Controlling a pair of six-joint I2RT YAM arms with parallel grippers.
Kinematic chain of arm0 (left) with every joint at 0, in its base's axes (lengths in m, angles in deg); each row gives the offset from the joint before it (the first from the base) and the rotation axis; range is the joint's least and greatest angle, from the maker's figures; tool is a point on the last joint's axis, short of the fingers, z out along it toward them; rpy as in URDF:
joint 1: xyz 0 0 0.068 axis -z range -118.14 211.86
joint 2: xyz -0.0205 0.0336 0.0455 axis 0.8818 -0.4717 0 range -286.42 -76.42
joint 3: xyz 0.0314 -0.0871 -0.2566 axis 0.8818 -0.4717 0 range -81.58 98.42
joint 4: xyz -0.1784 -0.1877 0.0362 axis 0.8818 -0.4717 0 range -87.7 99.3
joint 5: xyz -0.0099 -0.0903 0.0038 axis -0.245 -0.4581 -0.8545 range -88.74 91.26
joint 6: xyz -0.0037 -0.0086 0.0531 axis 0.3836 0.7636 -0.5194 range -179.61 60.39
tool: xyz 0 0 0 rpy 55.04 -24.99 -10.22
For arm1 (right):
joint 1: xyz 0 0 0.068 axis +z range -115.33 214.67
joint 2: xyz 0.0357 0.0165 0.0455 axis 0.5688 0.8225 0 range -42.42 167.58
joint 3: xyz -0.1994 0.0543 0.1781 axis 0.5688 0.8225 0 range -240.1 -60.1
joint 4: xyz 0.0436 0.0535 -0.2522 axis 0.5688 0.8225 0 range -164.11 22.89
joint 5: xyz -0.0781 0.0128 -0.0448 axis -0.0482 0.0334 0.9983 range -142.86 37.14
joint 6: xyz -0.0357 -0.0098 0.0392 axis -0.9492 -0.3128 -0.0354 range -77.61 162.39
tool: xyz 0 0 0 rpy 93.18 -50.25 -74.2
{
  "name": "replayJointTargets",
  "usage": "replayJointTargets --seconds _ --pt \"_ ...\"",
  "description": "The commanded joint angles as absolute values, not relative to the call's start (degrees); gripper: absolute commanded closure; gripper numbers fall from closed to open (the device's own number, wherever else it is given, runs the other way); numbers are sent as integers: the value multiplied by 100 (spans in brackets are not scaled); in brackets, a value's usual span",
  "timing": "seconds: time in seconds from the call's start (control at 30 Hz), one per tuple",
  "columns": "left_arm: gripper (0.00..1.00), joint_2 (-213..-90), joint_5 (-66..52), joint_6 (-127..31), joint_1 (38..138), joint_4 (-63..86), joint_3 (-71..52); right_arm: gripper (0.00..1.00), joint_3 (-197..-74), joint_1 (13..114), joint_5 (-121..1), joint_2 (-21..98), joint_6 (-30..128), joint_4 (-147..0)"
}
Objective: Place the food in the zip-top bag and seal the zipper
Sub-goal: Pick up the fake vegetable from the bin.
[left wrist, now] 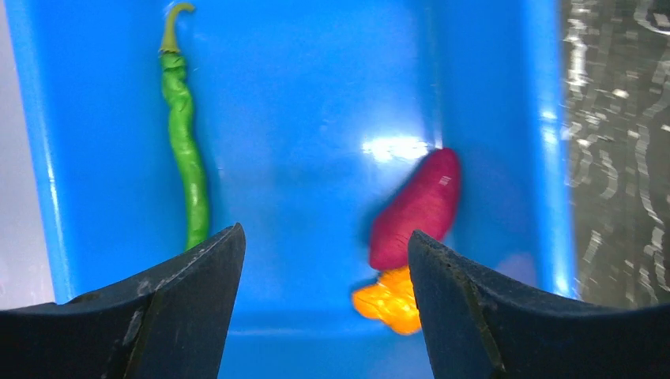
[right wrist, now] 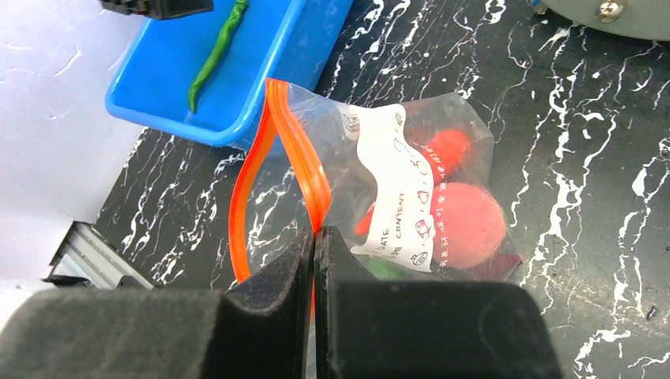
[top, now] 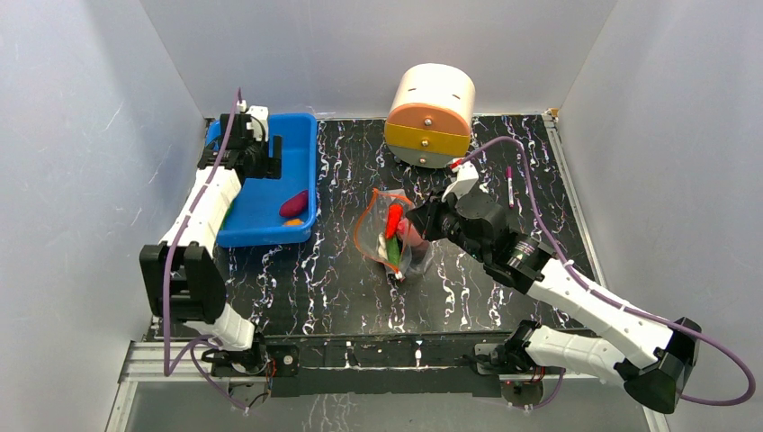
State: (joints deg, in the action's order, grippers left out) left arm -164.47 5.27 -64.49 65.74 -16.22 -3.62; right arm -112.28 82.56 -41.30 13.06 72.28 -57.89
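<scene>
The clear zip-top bag (top: pixel 407 256) lies mid-table with its mouth spread wide. My right gripper (right wrist: pixel 314 232) is shut on the orange-red zipper (right wrist: pixel 299 154) at one lip of that mouth. Inside the bag are a pink-red round fruit (right wrist: pixel 468 225), a red chili (top: pixel 393 219) and a green piece (top: pixel 394 252). My left gripper (left wrist: pixel 325 231) hangs open over the blue bin (left wrist: pixel 316 79), holding nothing. In the bin lie a long green pepper (left wrist: pixel 186 150), a dark purple piece (left wrist: pixel 417 207) and a small orange piece (left wrist: pixel 387 300), which sits by the right fingertip.
A round cream and orange drawer unit (top: pixel 432 112) stands at the back of the table. A pink pen (top: pixel 509 186) lies behind my right arm. The blue bin (top: pixel 261 229) sits against the left wall. Grey walls enclose the table on three sides.
</scene>
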Motion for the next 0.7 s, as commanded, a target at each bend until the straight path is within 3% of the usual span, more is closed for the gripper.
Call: replayJointTargets --seconds 0.0,0.37,0.67 --pt "28 -16866 759 -6569 6203 -1176 -152 100 -11613 8247 -4388 1121 7180 -5864" --pt "40 -18726 1563 -6723 5926 -798 718 100 -11745 8248 -4210 1316 7020 -5943" --pt "46 -19420 1898 -6908 5629 -736 1264 100 -11814 8248 -4126 1578 6988 -6060"
